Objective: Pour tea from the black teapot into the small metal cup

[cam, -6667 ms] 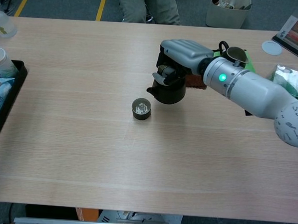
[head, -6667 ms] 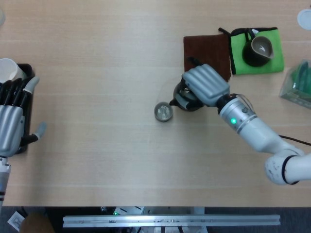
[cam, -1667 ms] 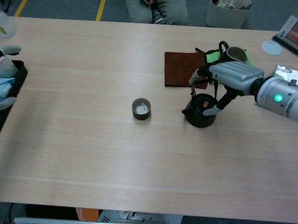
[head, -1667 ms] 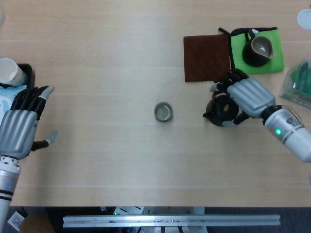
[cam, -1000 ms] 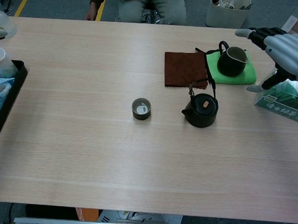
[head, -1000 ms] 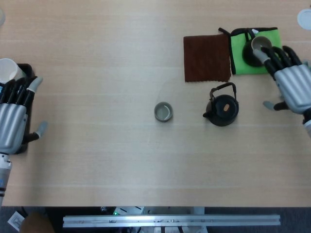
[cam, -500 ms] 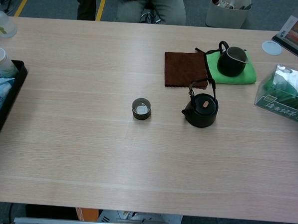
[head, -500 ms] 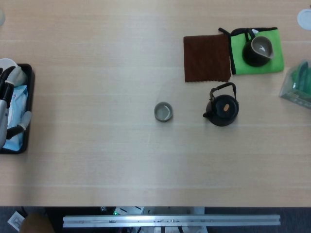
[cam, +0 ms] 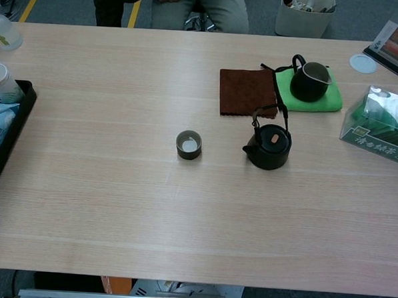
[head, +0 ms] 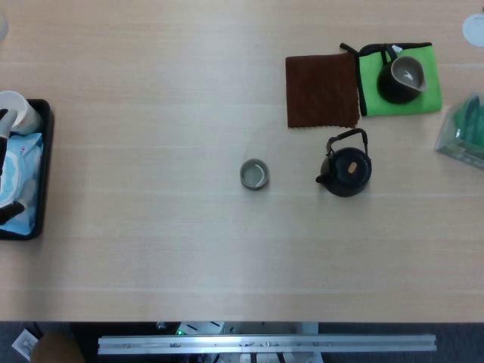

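The black teapot point(head: 346, 169) point(cam: 269, 147) stands upright on the table, handle raised, spout toward the cup. The small metal cup point(head: 254, 174) point(cam: 188, 145) sits to its left, a short gap apart, with a pale glint inside. Nothing holds either of them. Only dark slivers of my left hand point(head: 6, 117) show at the far left edge of the head view, over the black tray point(head: 44, 159); how its fingers lie is hidden. My right hand appears in neither view.
A brown cloth point(head: 321, 91) and a green mat point(head: 374, 91) with a black pitcher point(head: 402, 77) lie behind the teapot. A clear plastic box point(cam: 380, 135) stands at the right edge. The tray holds a white cup point(head: 15, 110) and a blue packet point(head: 21, 174).
My right hand set the teapot down right of the cup, let go and left the views. My left hand has slid almost wholly past the left edge.
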Action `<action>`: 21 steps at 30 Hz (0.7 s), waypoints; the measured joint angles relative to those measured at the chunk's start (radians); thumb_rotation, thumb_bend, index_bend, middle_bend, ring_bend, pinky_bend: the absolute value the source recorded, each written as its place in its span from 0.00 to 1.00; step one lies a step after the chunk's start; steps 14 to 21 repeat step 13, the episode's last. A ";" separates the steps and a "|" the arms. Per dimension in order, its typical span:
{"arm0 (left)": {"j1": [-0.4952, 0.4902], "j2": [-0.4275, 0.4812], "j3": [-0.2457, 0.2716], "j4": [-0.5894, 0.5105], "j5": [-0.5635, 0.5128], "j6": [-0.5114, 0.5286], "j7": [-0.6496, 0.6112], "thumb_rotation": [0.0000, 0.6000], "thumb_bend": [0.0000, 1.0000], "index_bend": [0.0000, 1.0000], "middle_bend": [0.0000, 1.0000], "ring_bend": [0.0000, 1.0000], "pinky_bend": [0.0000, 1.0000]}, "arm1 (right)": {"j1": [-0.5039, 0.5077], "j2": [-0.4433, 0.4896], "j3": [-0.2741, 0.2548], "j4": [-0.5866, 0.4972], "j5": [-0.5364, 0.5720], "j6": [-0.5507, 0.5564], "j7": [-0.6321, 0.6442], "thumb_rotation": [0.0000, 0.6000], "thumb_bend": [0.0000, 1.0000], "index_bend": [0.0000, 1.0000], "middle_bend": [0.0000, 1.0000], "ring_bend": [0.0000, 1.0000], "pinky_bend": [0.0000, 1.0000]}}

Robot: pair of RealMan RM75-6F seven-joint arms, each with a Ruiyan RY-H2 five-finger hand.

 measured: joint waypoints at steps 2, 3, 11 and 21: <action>0.004 0.003 0.000 -0.003 -0.002 0.003 0.002 1.00 0.27 0.05 0.12 0.08 0.09 | -0.004 0.001 0.003 0.000 -0.001 -0.007 0.006 1.00 0.00 0.05 0.10 0.00 0.00; 0.005 0.004 0.000 -0.005 -0.001 0.005 0.003 1.00 0.27 0.05 0.12 0.08 0.09 | -0.005 0.002 0.004 -0.001 -0.001 -0.012 0.008 1.00 0.00 0.05 0.10 0.00 0.00; 0.018 0.015 0.001 -0.014 0.000 0.017 0.015 1.00 0.27 0.05 0.12 0.08 0.09 | -0.017 0.007 0.020 0.003 -0.003 -0.040 0.026 1.00 0.00 0.05 0.10 0.00 0.00; 0.019 0.015 0.001 -0.017 0.000 0.016 0.019 1.00 0.27 0.05 0.12 0.08 0.09 | -0.020 0.008 0.024 0.005 -0.003 -0.046 0.035 1.00 0.00 0.05 0.10 0.00 0.00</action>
